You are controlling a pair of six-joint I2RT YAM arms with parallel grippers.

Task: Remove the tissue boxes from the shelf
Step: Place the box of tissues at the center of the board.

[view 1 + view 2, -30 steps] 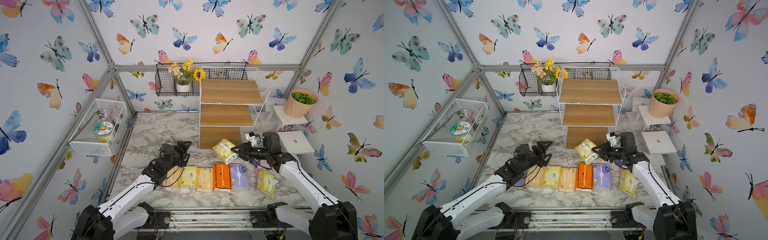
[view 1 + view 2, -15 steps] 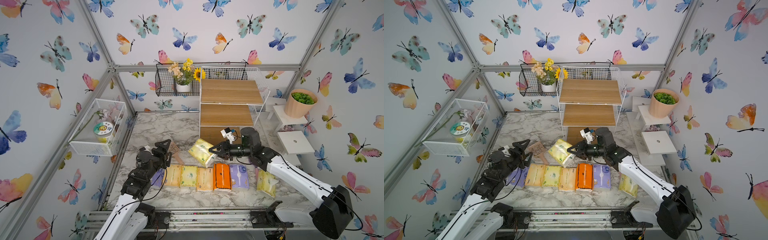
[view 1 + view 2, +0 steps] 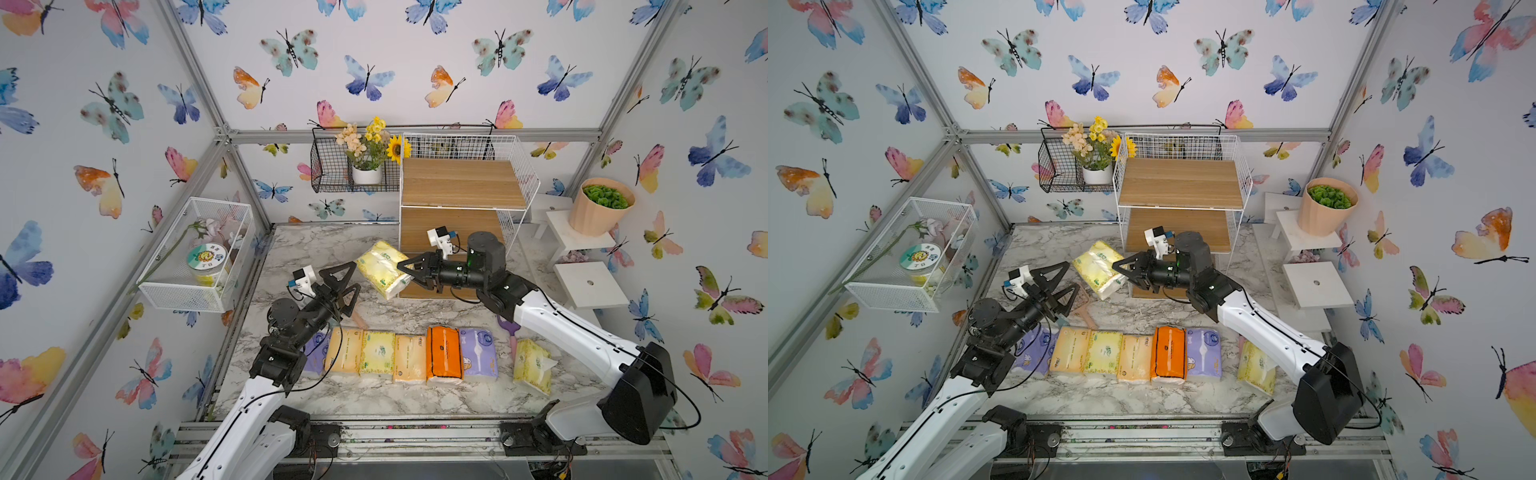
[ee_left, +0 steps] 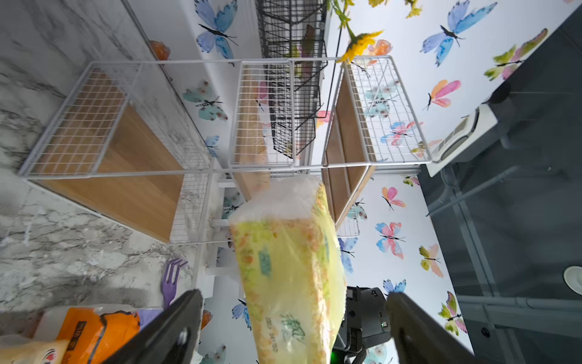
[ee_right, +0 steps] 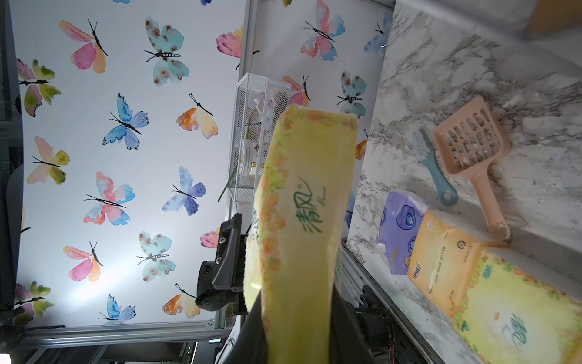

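Shelf boards are showing bare and seven tissue packs are lying on the marble table, leaving one to set down. My right pincer is clamping the yellow-green pack by one end, in the air beside the shelf front. My left pincer is gaping wide and empty, just short of the pack's other end

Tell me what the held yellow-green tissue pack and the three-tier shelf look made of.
Yellow-green soft tissue pack: thin glossy plastic film, probably over paper tissue; the wrap glints and turns clear at its end. Three-tier white shelf: boards look like matte light wood or laminate, grain visible; frame and mesh seem white-coated metal wire.
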